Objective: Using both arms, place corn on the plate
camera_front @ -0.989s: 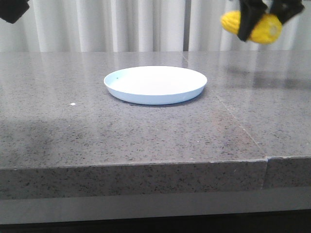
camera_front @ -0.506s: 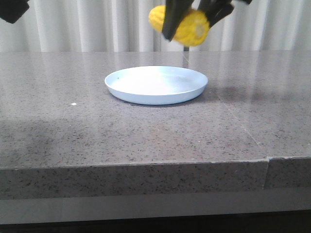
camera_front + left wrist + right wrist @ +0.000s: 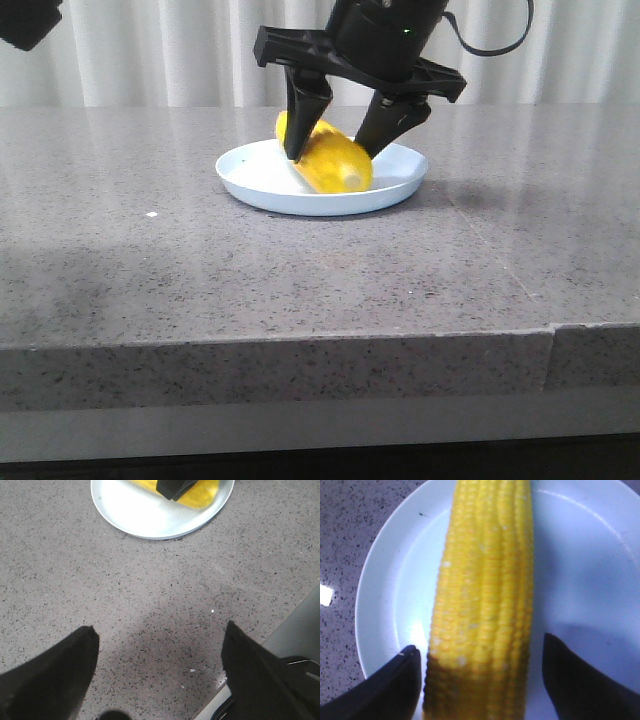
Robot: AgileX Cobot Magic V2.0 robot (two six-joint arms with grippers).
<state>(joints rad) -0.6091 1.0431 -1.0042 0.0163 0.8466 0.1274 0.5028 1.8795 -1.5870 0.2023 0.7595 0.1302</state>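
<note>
The yellow corn [image 3: 325, 160] lies on the pale blue-white plate [image 3: 405, 180] at mid table, slanting across it. My right gripper [image 3: 332, 152] straddles the corn from above with its jaws apart. In the right wrist view the corn [image 3: 485, 605] runs between the fingers over the plate [image 3: 580, 570]; one finger sits close to it and the other stands clear, so the right gripper [image 3: 480, 647] is open. My left gripper [image 3: 160, 630] is open and empty, high over bare table near the front edge. In its view the plate [image 3: 135, 510] and corn [image 3: 205, 492] lie far ahead.
The grey speckled stone table [image 3: 150, 270] has a seam at the front right [image 3: 550, 330]. White curtains [image 3: 180, 50] hang behind. Part of the left arm [image 3: 25, 20] shows in the front view's upper left corner.
My right gripper carried the corn from the upper right leftward and down onto the plate. Its jaws have spread apart around the corn. The left arm has not moved.
</note>
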